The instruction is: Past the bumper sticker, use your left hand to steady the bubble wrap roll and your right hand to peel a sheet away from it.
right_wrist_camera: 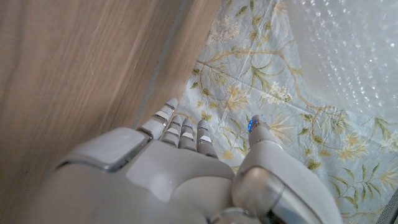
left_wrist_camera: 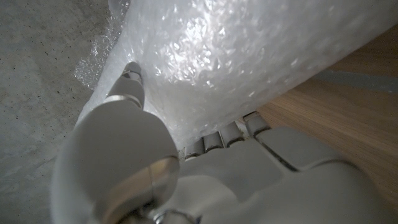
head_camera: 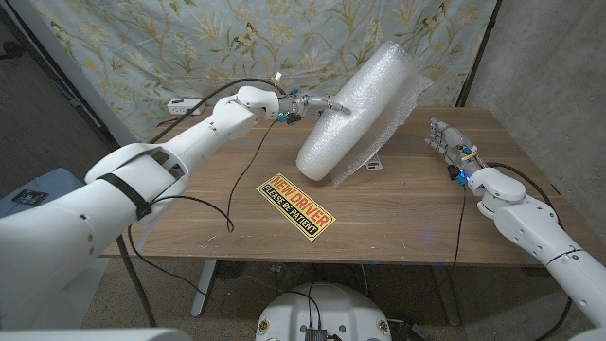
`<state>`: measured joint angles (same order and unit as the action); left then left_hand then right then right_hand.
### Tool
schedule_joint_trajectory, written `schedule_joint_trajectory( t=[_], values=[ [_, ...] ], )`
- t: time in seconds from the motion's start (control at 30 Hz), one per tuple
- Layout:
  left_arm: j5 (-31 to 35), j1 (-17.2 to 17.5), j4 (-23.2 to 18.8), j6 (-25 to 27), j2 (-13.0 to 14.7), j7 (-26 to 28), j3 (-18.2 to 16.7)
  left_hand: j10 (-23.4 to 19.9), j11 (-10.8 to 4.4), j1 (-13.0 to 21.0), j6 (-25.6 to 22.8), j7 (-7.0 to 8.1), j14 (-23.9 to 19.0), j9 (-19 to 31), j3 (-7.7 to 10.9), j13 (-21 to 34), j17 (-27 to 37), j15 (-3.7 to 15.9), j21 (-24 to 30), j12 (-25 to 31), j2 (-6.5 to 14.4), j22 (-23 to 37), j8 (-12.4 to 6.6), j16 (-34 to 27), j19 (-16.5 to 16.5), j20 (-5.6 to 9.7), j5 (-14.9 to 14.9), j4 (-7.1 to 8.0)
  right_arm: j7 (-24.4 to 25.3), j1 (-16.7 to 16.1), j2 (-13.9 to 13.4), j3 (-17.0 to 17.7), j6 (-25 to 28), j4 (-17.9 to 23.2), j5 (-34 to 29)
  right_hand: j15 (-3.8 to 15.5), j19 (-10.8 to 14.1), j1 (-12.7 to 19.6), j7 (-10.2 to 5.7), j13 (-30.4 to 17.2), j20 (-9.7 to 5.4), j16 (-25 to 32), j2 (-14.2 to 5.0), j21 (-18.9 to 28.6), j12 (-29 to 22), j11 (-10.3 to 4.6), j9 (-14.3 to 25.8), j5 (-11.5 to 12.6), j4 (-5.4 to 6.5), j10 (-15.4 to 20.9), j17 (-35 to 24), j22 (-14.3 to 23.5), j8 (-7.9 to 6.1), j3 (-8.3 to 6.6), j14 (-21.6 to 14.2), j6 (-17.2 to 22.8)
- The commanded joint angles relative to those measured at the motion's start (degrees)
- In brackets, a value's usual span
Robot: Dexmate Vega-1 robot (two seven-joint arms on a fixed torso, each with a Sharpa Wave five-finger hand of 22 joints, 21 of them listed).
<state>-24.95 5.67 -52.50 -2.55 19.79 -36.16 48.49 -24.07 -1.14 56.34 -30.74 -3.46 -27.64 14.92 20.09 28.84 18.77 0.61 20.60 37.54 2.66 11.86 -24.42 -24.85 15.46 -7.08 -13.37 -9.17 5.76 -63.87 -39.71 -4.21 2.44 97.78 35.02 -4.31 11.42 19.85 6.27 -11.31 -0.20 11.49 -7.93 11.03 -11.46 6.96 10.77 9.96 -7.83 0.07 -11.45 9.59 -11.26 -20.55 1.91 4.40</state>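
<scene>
Nearest the robot, a yellow and black bumper sticker (head_camera: pixel 296 206) is seen lying flat on the wooden table (head_camera: pixel 398 208), and the words "NEW DRIVER" and "PLEASE BE PATIENT" can be read on it. A thin black cable (head_camera: pixel 204 201) is draped across the table to its left. Just past the sticker, the bubble wrap roll (head_camera: pixel 355 106) is held tilted, its lower end on the table and its upper end leaning toward the far right, with a loose sheet hanging from it along the right side. The roll is pressed by the left hand (head_camera: pixel 315 105) on its upper left flank; in the left wrist view the fingers (left_wrist_camera: pixel 231 133) are laid against the wrap and the thumb is pressed against it, so the roll is steadied. The right hand (head_camera: pixel 449 146) is kept well apart at the table's right side, with nothing held and its fingers (right_wrist_camera: pixel 180 129) straight and close together. A small white label (head_camera: pixel 375 166) lies by the roll's base; its print cannot be read. Behind the table a pale floral cloth (head_camera: pixel 142 38) is hung, and a white power strip (head_camera: pixel 180 104) sits at the far left edge
</scene>
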Motion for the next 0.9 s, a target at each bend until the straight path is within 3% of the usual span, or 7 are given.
schedule_joint_trajectory(
  t=[0.03,0.4,0.77,0.9],
  values=[
    [-2.77,-0.15,4.91,-0.65,-2.00,0.09,-0.96,-0.71,0.08,1.96,-1.13,-0.28,-0.56,2.54,0.37,0.72,0.19,0.06,0.24,0.53,2.34,0.23,-0.91,-0.55,0.18,-0.41,-0.41,0.12,1.55,-2.71,0.67,1.93,1.71,4.37,-1.69,-0.52,0.33,0.39,0.54,-0.14,0.48,0.53,0.47,0.23,-0.43,0.59,0.16,0.37,-0.45,0.32,0.01,0.20,-0.14,-0.12,-0.18,-0.03],
    [-5.54,-2.52,14.43,-2.13,-6.17,-2.32,-1.34,-1.21,-0.06,2.03,-1.69,-0.35,-0.98,2.80,0.34,1.04,0.25,0.11,0.47,0.71,2.32,0.26,-1.20,-0.74,0.55,-0.45,-0.61,0.10,2.26,-5.70,1.76,4.25,3.06,7.98,-2.36,-1.00,0.54,0.66,1.01,-0.14,0.93,0.57,0.97,0.24,-0.57,1.13,0.13,0.33,-0.78,0.82,0.08,0.19,-0.15,-0.04,-0.59,0.17],
    [-7.97,-7.07,29.54,-5.52,-12.82,-4.79,-1.26,-1.32,0.04,2.14,-1.84,-0.44,-1.15,3.02,0.35,1.33,0.34,0.04,0.56,0.72,2.39,0.27,-1.31,-0.87,0.58,-0.44,-0.80,0.09,1.65,-6.83,1.27,5.75,5.68,10.54,-4.36,-1.66,0.22,0.92,1.73,-0.14,1.43,0.27,1.41,0.06,-0.33,1.62,0.09,0.26,-1.01,0.43,0.13,0.19,0.16,0.07,-0.14,-0.45],
    [-8.58,-7.73,31.24,-4.50,-13.86,-3.63,-1.17,-1.38,0.07,2.17,-1.91,-0.50,-1.24,3.10,0.40,1.42,0.33,-0.01,0.60,0.73,2.42,0.28,-1.36,-0.89,0.63,-0.42,-0.88,0.09,1.75,-6.92,1.44,6.11,6.32,11.20,-5.17,-1.86,0.04,0.94,1.91,-0.13,1.62,0.20,1.55,-0.01,-0.27,1.72,0.08,0.21,-1.02,0.32,0.13,0.19,0.26,0.14,-0.01,-0.72]
  ],
)
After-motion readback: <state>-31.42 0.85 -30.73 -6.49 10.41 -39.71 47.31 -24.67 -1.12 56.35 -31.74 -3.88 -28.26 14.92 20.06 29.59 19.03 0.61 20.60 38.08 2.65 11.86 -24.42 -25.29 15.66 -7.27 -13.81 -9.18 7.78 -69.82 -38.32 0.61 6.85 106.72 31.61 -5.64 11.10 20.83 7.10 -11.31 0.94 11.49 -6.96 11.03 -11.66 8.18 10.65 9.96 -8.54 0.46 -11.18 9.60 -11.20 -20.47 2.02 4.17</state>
